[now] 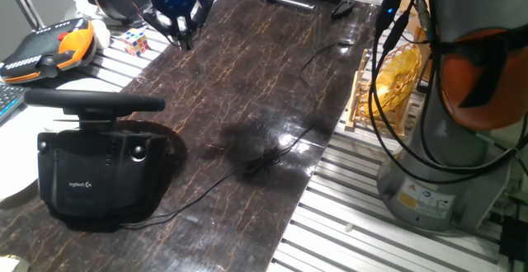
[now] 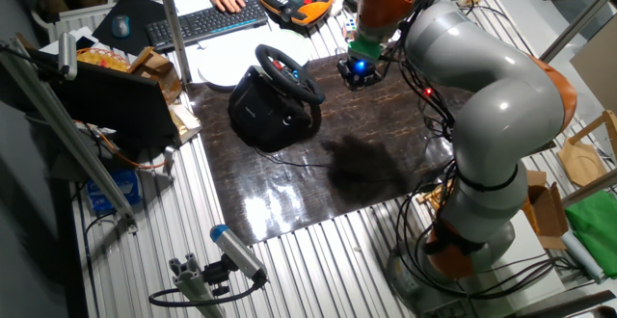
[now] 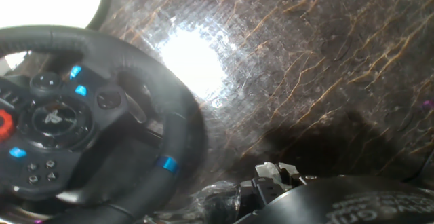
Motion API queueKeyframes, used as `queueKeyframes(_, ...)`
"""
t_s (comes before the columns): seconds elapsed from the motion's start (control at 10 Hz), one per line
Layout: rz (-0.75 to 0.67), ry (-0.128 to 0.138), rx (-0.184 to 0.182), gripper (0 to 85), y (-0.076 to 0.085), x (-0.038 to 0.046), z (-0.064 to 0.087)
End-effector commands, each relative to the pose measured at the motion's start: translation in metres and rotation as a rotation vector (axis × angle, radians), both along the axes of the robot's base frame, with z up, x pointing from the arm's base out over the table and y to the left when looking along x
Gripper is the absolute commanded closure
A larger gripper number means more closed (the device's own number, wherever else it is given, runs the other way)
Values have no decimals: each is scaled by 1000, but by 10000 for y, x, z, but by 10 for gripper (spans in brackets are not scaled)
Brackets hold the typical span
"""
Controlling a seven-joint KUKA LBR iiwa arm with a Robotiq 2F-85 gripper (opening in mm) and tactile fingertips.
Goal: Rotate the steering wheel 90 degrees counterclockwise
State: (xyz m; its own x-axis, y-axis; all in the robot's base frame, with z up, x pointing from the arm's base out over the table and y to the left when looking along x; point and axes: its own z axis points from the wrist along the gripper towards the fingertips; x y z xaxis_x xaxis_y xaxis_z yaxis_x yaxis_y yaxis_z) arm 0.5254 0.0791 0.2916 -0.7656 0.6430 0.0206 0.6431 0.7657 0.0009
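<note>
A: The tool (image 1: 176, 26) is hanging above the far end of the desk (image 1: 272, 99), fingers shut and holding nothing.

B: And the steering wheel (image 1: 92, 102)?

A: It is standing on its base at the near left corner, well apart from the tool. I think the tool should be coming down on the rim squarely, then turning around the hub.

From the hand view I see the steering wheel (image 3: 102, 115) cut off by the left and bottom edges; its rim blurs close up; the gripper (image 1: 175, 18) fingers are shut.
</note>
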Motion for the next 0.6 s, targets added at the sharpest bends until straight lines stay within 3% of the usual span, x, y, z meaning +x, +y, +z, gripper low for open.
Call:
queueKeyframes(0.0, 3, 3, 0, 843, -1, 1, -1)
queueKeyframes(0.5, 27, 12, -12, 843, -20, -13, -7)
